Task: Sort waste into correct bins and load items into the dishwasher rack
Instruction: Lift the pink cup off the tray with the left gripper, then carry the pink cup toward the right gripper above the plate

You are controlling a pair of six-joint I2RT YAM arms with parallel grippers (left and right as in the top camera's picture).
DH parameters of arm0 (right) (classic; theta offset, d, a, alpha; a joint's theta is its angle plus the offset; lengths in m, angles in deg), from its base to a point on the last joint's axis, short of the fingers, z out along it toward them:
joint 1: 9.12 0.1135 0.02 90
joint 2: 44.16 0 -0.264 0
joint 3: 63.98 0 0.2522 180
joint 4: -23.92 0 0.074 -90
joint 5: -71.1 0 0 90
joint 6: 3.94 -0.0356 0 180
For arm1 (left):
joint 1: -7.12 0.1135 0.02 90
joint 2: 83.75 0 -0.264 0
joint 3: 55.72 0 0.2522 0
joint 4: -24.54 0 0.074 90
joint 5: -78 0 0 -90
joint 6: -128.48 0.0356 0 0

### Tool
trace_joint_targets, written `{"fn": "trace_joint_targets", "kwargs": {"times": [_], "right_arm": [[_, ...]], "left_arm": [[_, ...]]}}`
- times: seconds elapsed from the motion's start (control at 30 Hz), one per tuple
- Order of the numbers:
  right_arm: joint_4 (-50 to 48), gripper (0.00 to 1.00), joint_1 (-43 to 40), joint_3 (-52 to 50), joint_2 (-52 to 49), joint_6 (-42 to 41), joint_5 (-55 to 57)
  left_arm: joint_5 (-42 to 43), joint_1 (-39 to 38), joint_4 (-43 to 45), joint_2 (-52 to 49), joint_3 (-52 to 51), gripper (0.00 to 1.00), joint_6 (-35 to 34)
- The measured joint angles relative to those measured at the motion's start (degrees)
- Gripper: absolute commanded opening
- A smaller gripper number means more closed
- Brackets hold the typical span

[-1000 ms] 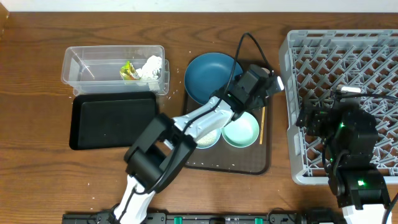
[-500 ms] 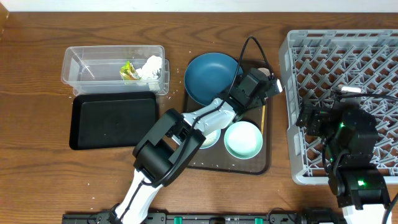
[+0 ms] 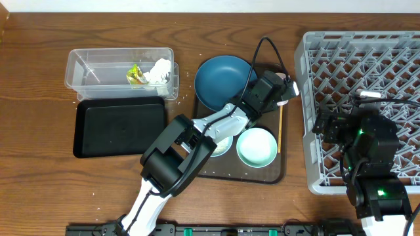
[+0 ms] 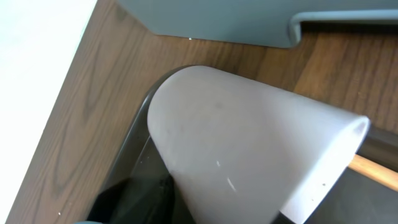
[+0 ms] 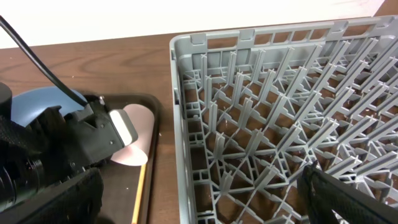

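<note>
Holding my left gripper (image 3: 283, 88) at the brown tray's (image 3: 262, 176) far corner, since the small pink cup (image 5: 134, 140) lies tipped there, near the dishwasher rack (image 3: 354, 59) just right of the tool. 1 finger (image 5: 122, 127) sits flat on the cup's side, jaws narrow around it, but I cannot tell if they clamp; my right gripper (image 5: 205, 196) hangs wide, empty.

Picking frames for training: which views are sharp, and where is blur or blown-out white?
Overhead: evenly lit, sharp across the dishwasher rack. Left wrist: the pinkish-white cup fills the frame, slightly soft; upper-left corner washes out white. Right wrist: rack crisp, top strip overexposed, right end effector's fingers dark and blurred.
</note>
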Motion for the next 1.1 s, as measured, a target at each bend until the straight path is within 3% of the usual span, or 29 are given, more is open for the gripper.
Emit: {"fn": "trace_joint_targets", "kwargs": {"times": [0.2, 0.53, 0.83, 1.1], "right_arm": [[0.00, 0.99, 0.00, 0.00, 0.00, 0.00, 0.00], [0.00, 0.99, 0.00, 0.00, 0.00, 0.00, 0.00], [-1.38, 0.99, 0.00, 0.00, 0.00, 0.04, 0.11], [-5.68, 0.99, 0.00, 0.09, -0.44, 0.13, 2.82]], "left_arm": [[-1.25, 0.44, 0.74, 0.02, 0.00, 0.14, -0.02], [-3.76, 0.48, 0.92, 0.46, 0.00, 0.08, -1.33], [-3.98, 0.31, -2.51, 6.97, 0.00, 0.06, -10.36], [0.87, 2.93, -13.27, 17.62, 0.00, 0.06, -20.00]]}}
